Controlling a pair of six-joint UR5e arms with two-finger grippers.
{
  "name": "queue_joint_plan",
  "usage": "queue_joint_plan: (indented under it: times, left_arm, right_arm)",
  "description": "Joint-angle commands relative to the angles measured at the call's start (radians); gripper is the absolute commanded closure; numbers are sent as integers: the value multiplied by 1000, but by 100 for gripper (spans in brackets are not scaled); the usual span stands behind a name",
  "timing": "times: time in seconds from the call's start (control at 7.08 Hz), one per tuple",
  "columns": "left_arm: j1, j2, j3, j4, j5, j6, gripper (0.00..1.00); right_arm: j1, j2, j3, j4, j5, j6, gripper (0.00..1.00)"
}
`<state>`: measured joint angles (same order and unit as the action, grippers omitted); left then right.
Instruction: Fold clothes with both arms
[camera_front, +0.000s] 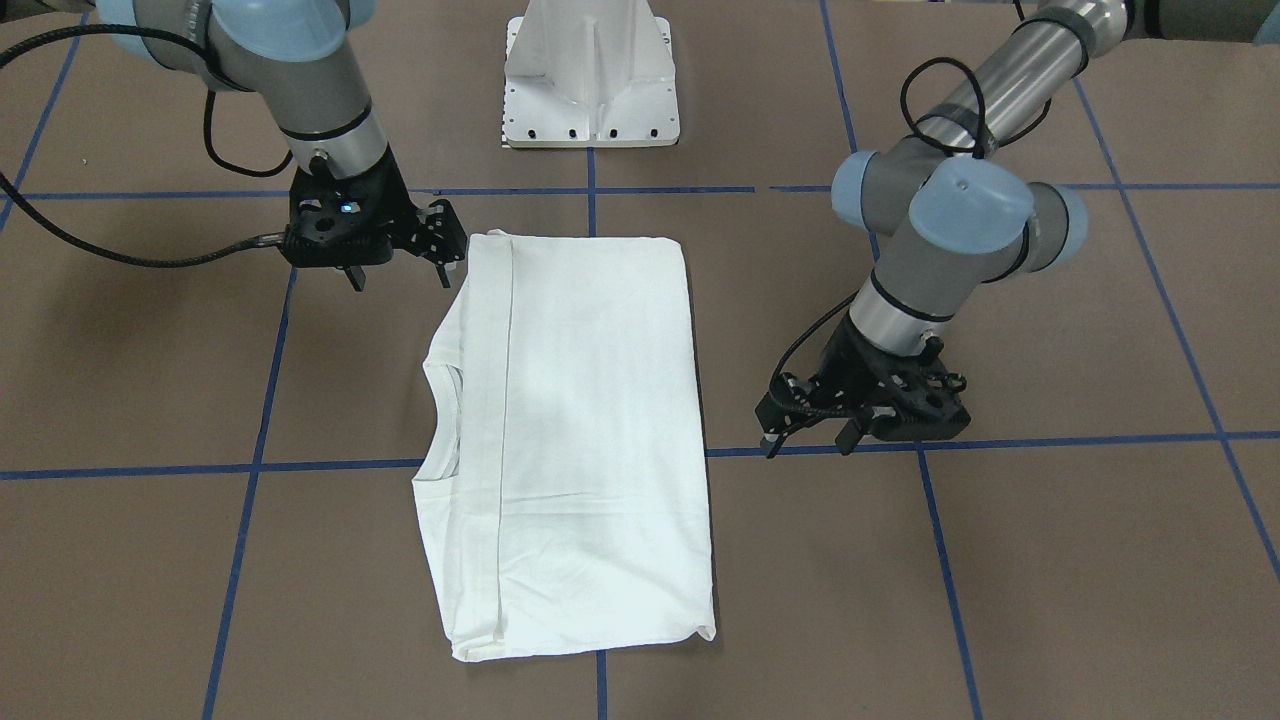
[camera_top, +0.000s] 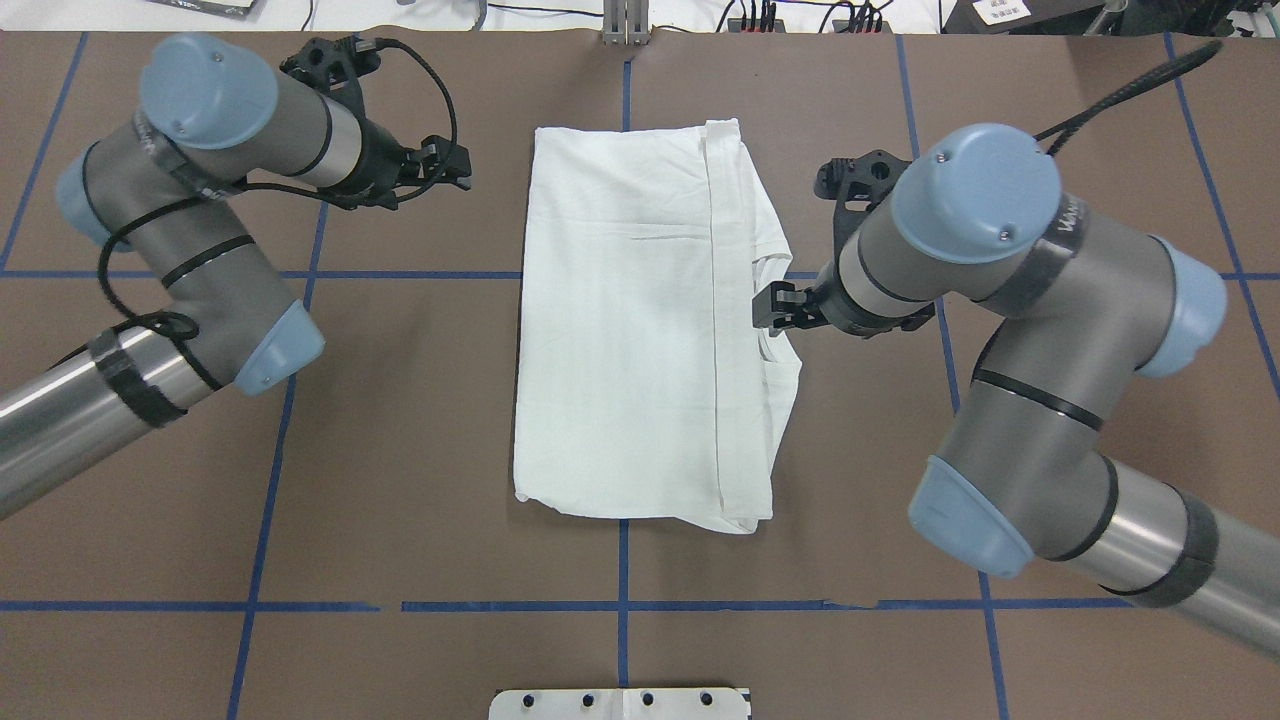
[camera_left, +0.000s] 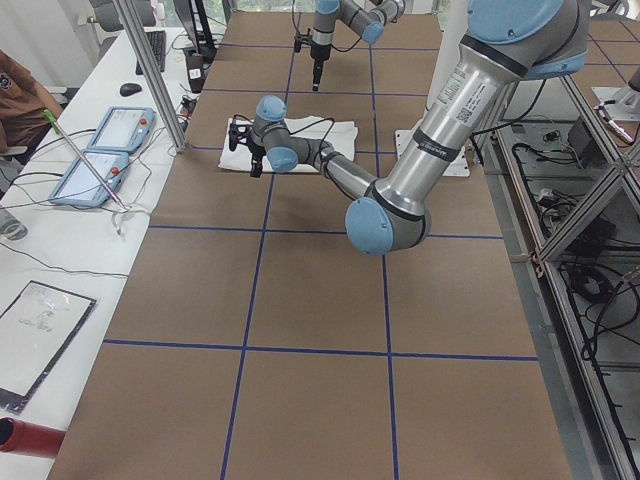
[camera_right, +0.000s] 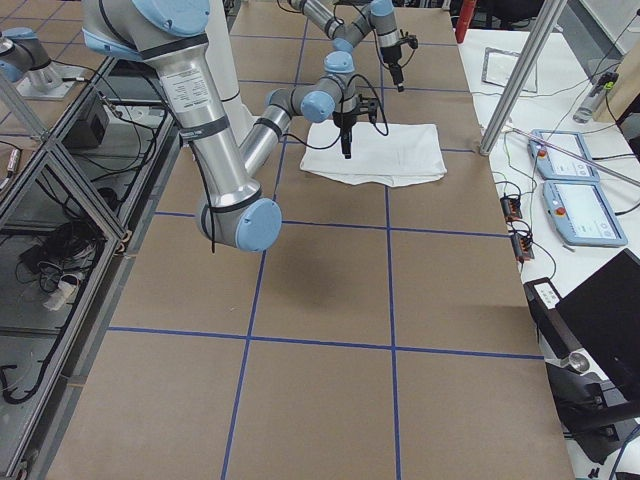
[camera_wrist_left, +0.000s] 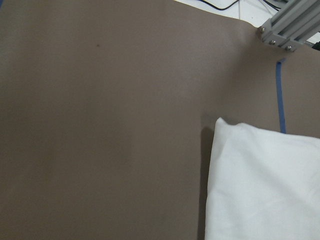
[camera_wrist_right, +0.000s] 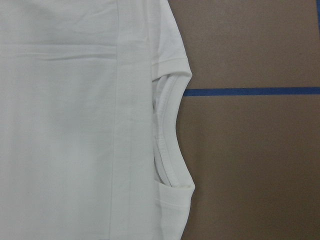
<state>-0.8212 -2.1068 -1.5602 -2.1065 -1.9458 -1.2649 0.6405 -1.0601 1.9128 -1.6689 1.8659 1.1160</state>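
Observation:
The white shirt (camera_top: 630, 330) lies folded into a long rectangle in the middle of the table, also shown in the front view (camera_front: 590, 430). Its ribbed collar (camera_wrist_right: 170, 135) sits at the folded side on my right. No printed text shows. My right gripper (camera_front: 400, 275) is open and empty, raised above the collar side (camera_top: 765, 308). My left gripper (camera_front: 810, 440) is open and empty, off the shirt's other long side, near its far corner (camera_top: 462, 168). The left wrist view shows that corner of the shirt (camera_wrist_left: 265, 185); no fingers show in either wrist view.
The white pedestal base (camera_front: 590, 80) stands at the robot's edge of the brown, blue-taped table (camera_top: 400, 450). An aluminium post (camera_top: 625, 30) stands at the far edge. A side desk with control pendants (camera_left: 110, 140) runs beyond the table.

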Motion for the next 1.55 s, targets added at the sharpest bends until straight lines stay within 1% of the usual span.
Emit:
queue_joint_plan:
  times: [0.0,0.14,0.28,0.42,0.56,0.71,0.85,1.41]
  left_arm:
    - [69,79,-273,255,-45,4,0]
    - [115,80,-346,307,-45,-10,0]
    - [138,82,-354,307,-45,-25,0]
    - [154,94,-351,303,-39,-30,0]
    - [155,94,-353,303,-39,-30,0]
    - [157,94,-353,301,-39,-30,0]
    - [159,94,-353,299,-38,-30,0]
    - [184,93,-342,295,-36,-31,0]
  right_arm:
    - [-13,101,-165,-12,-40,-123,0]
    - [-13,158,-254,-8,-43,-125,0]
    - [-13,210,-333,-8,-43,-128,0]
    - [-13,226,-380,-5,-43,-140,0]
    - [-13,253,-452,21,-43,-143,0]
    - [-18,270,-510,88,-42,-134,0]
    - [-33,273,-532,98,-42,-128,0]
    - [-56,250,-535,89,-42,-128,0]
